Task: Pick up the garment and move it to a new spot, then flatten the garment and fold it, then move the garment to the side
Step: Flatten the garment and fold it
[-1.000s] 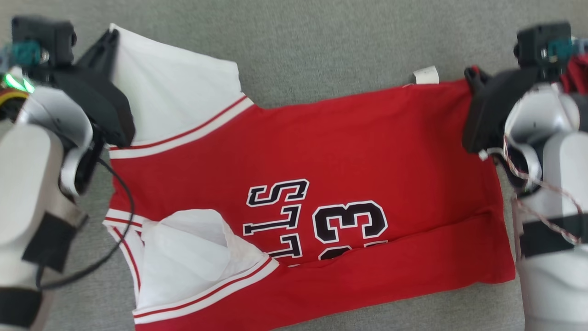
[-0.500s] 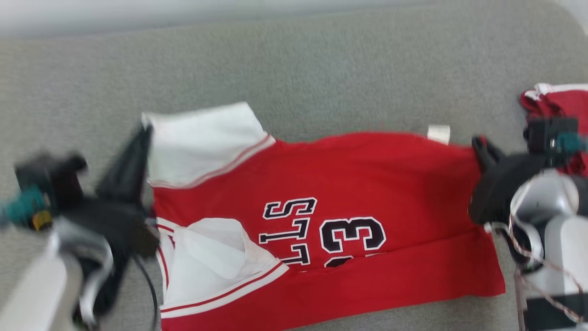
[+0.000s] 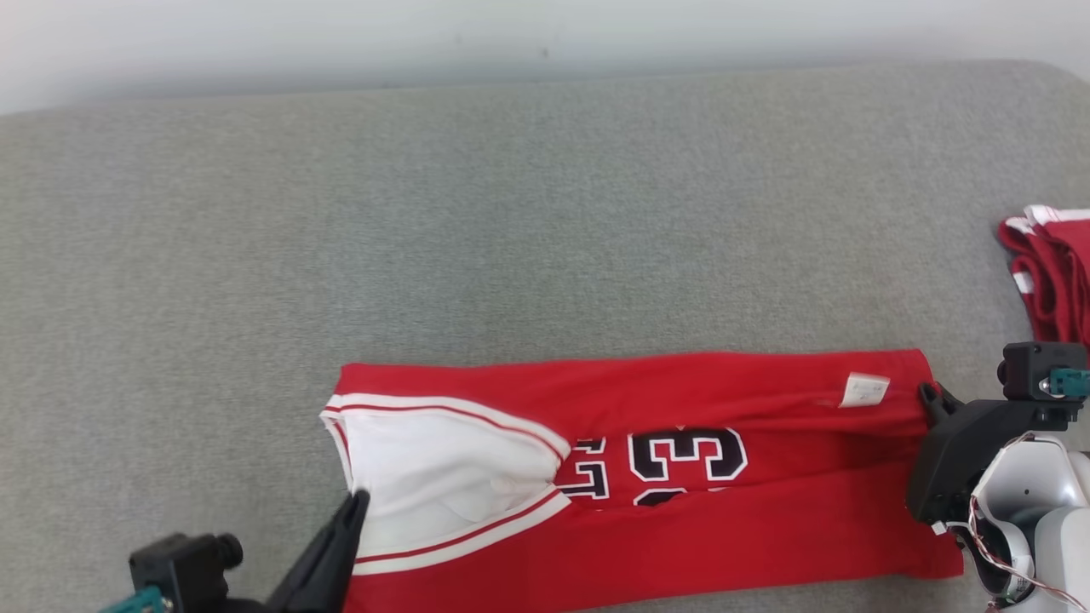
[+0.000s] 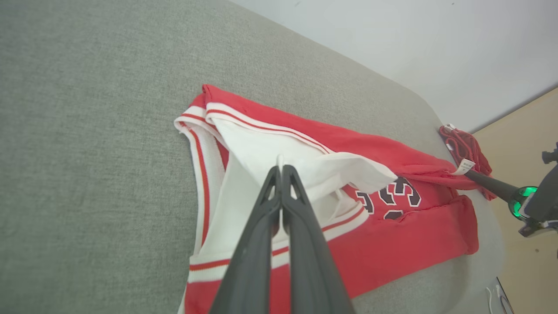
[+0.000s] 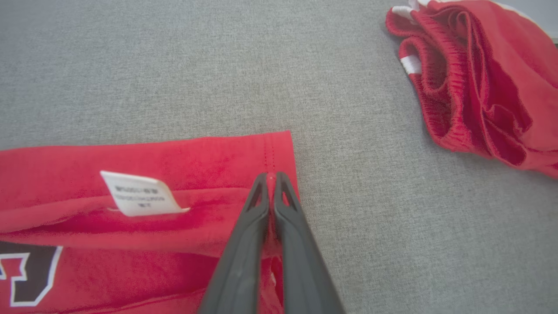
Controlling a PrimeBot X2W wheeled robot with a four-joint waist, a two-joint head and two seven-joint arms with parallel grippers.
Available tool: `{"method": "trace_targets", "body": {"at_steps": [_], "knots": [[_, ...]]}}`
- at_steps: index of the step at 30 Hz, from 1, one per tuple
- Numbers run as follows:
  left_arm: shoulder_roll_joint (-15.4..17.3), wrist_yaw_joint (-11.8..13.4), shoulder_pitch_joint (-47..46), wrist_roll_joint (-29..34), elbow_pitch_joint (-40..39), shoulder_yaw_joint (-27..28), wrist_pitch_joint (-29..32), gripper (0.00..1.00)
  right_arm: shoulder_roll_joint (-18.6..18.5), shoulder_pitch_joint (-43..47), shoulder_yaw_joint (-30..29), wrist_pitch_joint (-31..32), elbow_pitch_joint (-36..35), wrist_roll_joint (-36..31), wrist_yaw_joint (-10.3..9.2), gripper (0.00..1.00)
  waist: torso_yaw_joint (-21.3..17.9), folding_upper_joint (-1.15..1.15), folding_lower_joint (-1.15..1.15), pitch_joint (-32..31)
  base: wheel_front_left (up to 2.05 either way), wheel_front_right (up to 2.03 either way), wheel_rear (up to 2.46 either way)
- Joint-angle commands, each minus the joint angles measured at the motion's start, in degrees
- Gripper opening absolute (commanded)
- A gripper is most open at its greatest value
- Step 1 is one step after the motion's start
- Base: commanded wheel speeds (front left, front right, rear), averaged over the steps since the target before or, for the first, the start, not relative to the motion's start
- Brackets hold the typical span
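Head view: the red jersey (image 3: 681,528) is seen laid as a long narrow band on the near half of the bench (image 3: 545,213), toward its right end, with its far long edge doubled over toward the near one so that the printed number (image 3: 685,455) is partly covered. A second ago the same cloth was spread much wider, with more of its print exposed and the far edge held out between the two arms. The camera has been tilted up since then, but the change of outline is the garment's own, so a lengthwise fold is judged to have just been laid down. The left gripper (image 4: 281,168) is pressed together on the white sleeve panel (image 3: 434,460) at the jersey's left end, a sliver of white cloth being pinched at the tips. The right gripper (image 5: 271,175) is likewise pressed together on the hem corner at the right end, just beside the white label (image 5: 139,194). Neither corner has yet been let go. The sleeve panel is left puffed rather than flat, so some smoothing may be needed before a crosswise fold is attempted. A second red garment (image 5: 475,83) is bunched at the bench's far right edge, well apart from the jersey.
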Motion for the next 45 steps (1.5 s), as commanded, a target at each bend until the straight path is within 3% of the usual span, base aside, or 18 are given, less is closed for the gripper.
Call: {"method": "trace_targets", "body": {"at_steps": [1, 13, 14, 15, 22, 29, 32, 37, 45], "knots": [[-0.1, -0.2, 1.0, -0.3, 0.3, -0.1, 0.2, 0.00, 0.2, 0.4, -0.1, -0.3, -0.4, 0.1, -0.15, 0.00, 1.0, 0.00, 0.01, -1.0, 0.00, 0.00, 0.00], [0.6, -0.6, 3.1, -0.4, 3.2, -1.6, 0.9, 0.00, 1.6, 5.3, -1.8, 2.1, -3.9, -1.0, -0.15, 0.00, 2.0, 0.00, 0.01, -2.5, 0.00, 0.00, 0.00], [0.9, -0.4, 2.7, 0.9, 3.8, -1.9, 0.5, 0.63, 1.9, 5.9, -2.0, 2.4, -4.3, -1.1, -0.15, 0.27, 2.0, 0.00, 0.01, -2.6, 0.00, 0.00, 0.00], [1.0, 0.2, 2.2, 2.0, 4.6, -2.0, 0.1, 1.00, 2.4, 6.5, -2.5, 2.7, -4.5, -1.0, -0.15, 1.00, 2.1, 0.00, 0.01, -2.8, 0.00, 0.00, 0.00], [0.6, 1.8, 0.9, 7.0, 9.5, -3.7, -2.4, 1.00, 5.3, 9.6, -6.1, 0.9, -8.8, -0.6, -0.15, 1.00, 2.0, 0.00, 0.01, -4.1, 0.00, 0.00, 0.00], [0.0, 4.4, -1.4, 15.7, 15.4, -1.6, -17.1, 1.00, 7.2, 13.0, -9.6, -4.4, -12.1, 0.1, -0.15, 1.00, 1.7, 0.00, 0.01, -6.2, 0.00, 0.00, 0.00], [-1.0, 6.0, -2.4, 20.0, 17.0, -0.2, -20.5, 1.00, 7.3, 13.5, -10.2, -7.0, -10.0, 2.0, -0.15, 1.00, 1.5, 0.00, 0.01, -7.1, 0.00, 0.00, 0.00], [-4.5, 8.6, -2.7, 26.5, 14.6, 3.8, -21.1, 1.00, 7.3, 13.0, -10.6, -11.9, -3.7, 3.8, -0.15, 1.00, 1.4, 0.00, 0.01, -8.0, 0.00, 0.00, 0.00], [-10.2, 6.6, -0.4, 31.4, 13.2, 10.5, -21.1, 1.00, 7.2, 9.1, -8.4, -16.0, 6.6, 4.4, -0.15, 1.00, 1.4, 0.00, 0.01, -7.6, 0.00, 0.00, 0.00]]}}
